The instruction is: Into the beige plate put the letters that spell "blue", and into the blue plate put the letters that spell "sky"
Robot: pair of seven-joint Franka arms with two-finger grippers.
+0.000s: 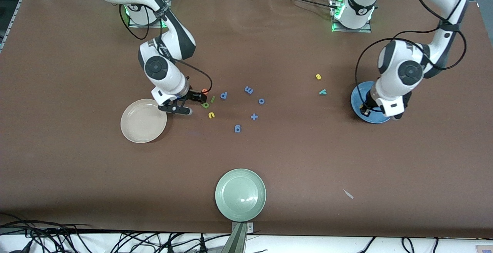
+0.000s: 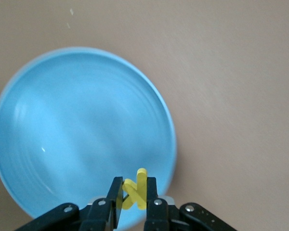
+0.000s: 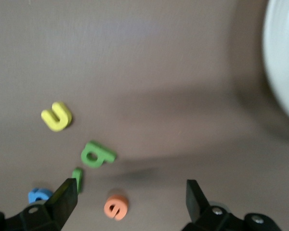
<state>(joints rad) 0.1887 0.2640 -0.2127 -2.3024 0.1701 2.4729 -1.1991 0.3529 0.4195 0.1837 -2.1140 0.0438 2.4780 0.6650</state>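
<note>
left claw (image 2: 133,197) clamped on the yellow k (image 2: 136,189), over the blue plate (image 2: 82,130). right claw (image 3: 130,199) fingers wide apart, low beside the beige plate (image 1: 143,121), over the green b (image 3: 97,154), thin green l (image 3: 77,178) and orange e (image 3: 116,207); yellow u (image 3: 57,116) nearby. yellow s (image 1: 318,77) and teal y (image 1: 322,92) lie on the surface near the blue plate.

Foam characters are lying near the beige plate (image 1: 143,121): green b (image 1: 205,105), yellow u (image 1: 211,115), blue plus sign (image 1: 254,116).
</note>
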